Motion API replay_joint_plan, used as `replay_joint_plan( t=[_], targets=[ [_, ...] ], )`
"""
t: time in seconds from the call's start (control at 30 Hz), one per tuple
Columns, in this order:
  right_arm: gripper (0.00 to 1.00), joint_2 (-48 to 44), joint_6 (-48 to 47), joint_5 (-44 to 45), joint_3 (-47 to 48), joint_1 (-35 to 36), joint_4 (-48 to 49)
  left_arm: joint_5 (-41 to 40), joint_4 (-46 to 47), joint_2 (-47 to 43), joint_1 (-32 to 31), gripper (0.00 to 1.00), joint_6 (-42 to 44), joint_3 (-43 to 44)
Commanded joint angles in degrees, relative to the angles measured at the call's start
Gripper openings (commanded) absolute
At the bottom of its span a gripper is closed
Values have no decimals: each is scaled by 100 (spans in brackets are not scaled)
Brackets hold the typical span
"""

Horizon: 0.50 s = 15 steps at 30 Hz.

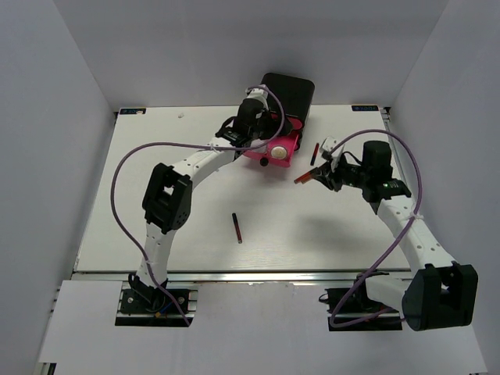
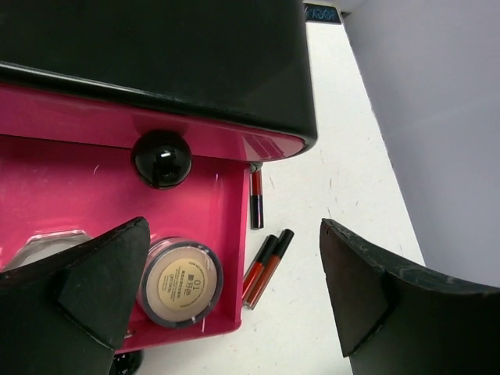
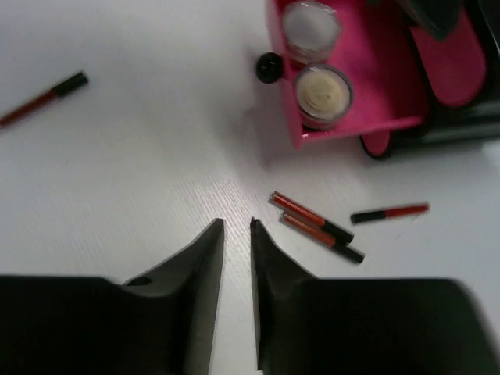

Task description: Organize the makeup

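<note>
Two slanted red sticks (image 3: 311, 213) lie side by side near the pink drawer (image 3: 355, 127). Left end effector (image 2: 233, 226) is spread wide; right end effector (image 3: 236, 226) is almost pressed together, empty.

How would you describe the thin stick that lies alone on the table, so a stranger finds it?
Start from the black box with the open pink drawer at the far side of the table. Come toward the near edge, to mid-table: there lies a thin red stick with a black end. It is alone; the other three sticks lie close beside the drawer.
</note>
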Motion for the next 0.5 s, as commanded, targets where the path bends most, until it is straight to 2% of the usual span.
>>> replay_joint_plan(
  t=[0.0,0.03,0.07,0.13,0.2,0.27,0.3,0.33,0.37,0.47],
  targets=[
    [24,81,-1553,-816,280,240,-923,-84,2,-881,120,98,196,-319],
    [11,247,-2183,-826,445,484,-1127,-84,38,-1248,269,98,179,-523],
    [6,362,-2459,-826,552,626,-1338,-84,73,-1469,358,98,144,-768],
    [0,808,-3091,-800,919,1073,-1951,39,170,-1899,708,98,-49,-1583],
    [0,1179,-3331,-616,1184,1364,-2253,74,205,-2576,946,98,-224,-2183],
    [0,1750,-3080,-283,1465,1777,-2053,92,319,-3294,1263,98,-313,-3193],
    [0,1926,-2834,302,1519,1909,-1808,-38,380,-3534,1342,98,-392,-3519],
    [0,2267,-2553,665,1563,2163,-1171,-75,407,-3754,1447,98,-401,-4087],
    [0,2436,-2089,1329,1624,2252,-868,-84,355,-4130,1492,98,-410,-4311],
    [0,3007,-1673,2011,1809,2490,-113,-312,293,-4729,1580,98,-558,-5074]
  ],
)
